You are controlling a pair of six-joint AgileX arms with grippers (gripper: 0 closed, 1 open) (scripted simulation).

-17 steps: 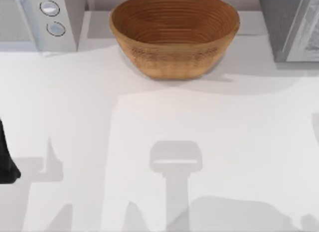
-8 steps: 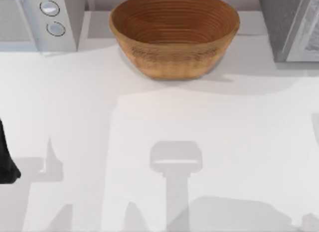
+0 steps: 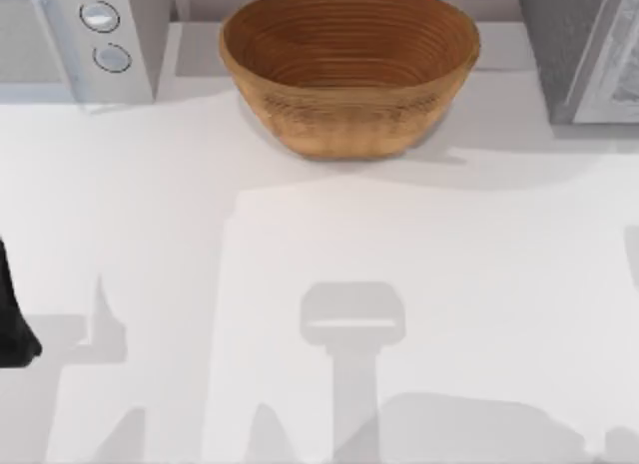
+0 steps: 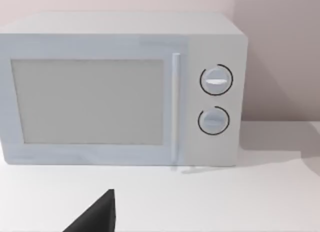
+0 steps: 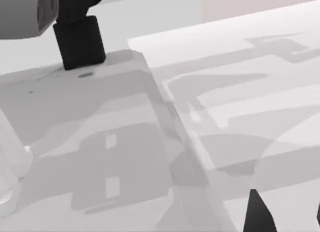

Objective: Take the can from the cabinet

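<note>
Left to right across the table (image 3: 150,234): a microwave (image 3: 75,40) sits at the far left, a wicker basket (image 3: 349,70) far centre, and the cabinet (image 3: 584,55) at the far right; the can cannot be seen, presumably inside the cabinet. The left arm (image 3: 12,319) is parked at the near left edge, and I cannot tell whether either gripper is released or clenched. Judgement: the cabinet lies on the right side, so the right arm looks nearer for the reach.

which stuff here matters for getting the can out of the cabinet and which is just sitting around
Belongs to the job:
- cabinet, at the table's far right corner
- left gripper, facing the microwave
- right gripper, low over the table

Just lying about:
- microwave, far left, door shut
- wicker basket, far middle
</note>
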